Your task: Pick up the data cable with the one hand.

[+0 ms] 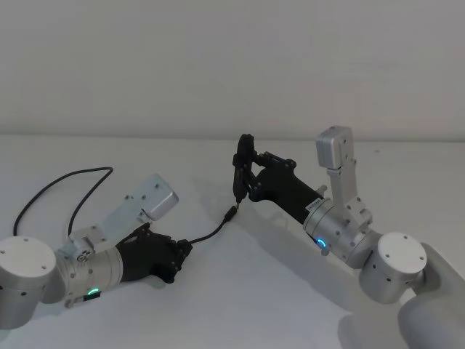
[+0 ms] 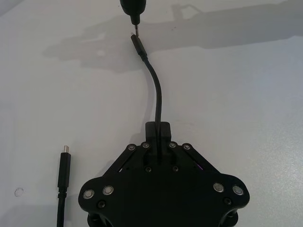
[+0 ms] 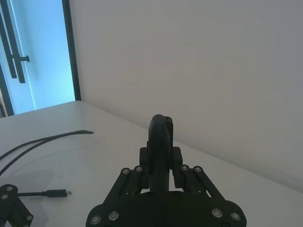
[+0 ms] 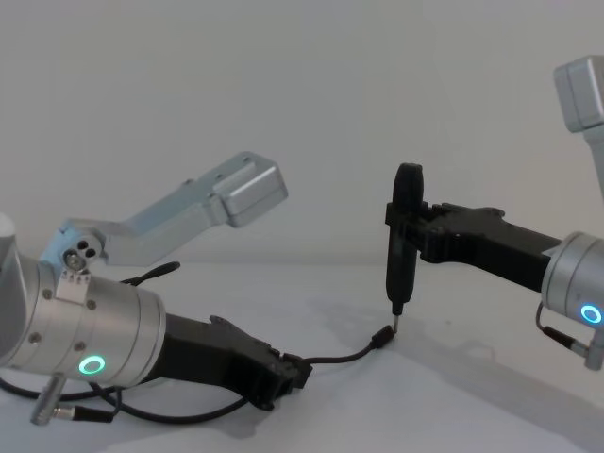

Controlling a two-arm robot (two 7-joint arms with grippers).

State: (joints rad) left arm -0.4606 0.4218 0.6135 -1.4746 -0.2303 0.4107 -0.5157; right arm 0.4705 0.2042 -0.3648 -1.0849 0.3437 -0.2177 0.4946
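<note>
At the lower left of the head view, the left gripper [image 1: 183,254] is lying low over the white worktop [image 1: 240,305], its jaws clenched on the data cable [image 1: 207,236] a short way back from one plug. In the chest view the same gripper [image 4: 297,375] is sitting just above the surface at lower centre, with the cable [image 4: 340,357] running out of its tip toward the right. From the jaws the short free stretch is curving up and to the right, ending in a small dark plug [image 1: 229,214] held slightly off the worktop. The rest of the cable is trailing back past the silver wrist and looping across the upper left of the worktop. In the left wrist view the cable [image 2: 157,101] is rising from between the closed fingers, and its other plug [image 2: 65,161] is lying flat on the worktop at the lower left.

Right of centre, the right gripper [image 1: 245,178] is gripping an upright pen-shaped tool [image 1: 240,171], jaws clenched round it. The tool's metal tip [image 4: 396,308] is pointing down, just above the lifted plug [image 4: 381,337].
</note>
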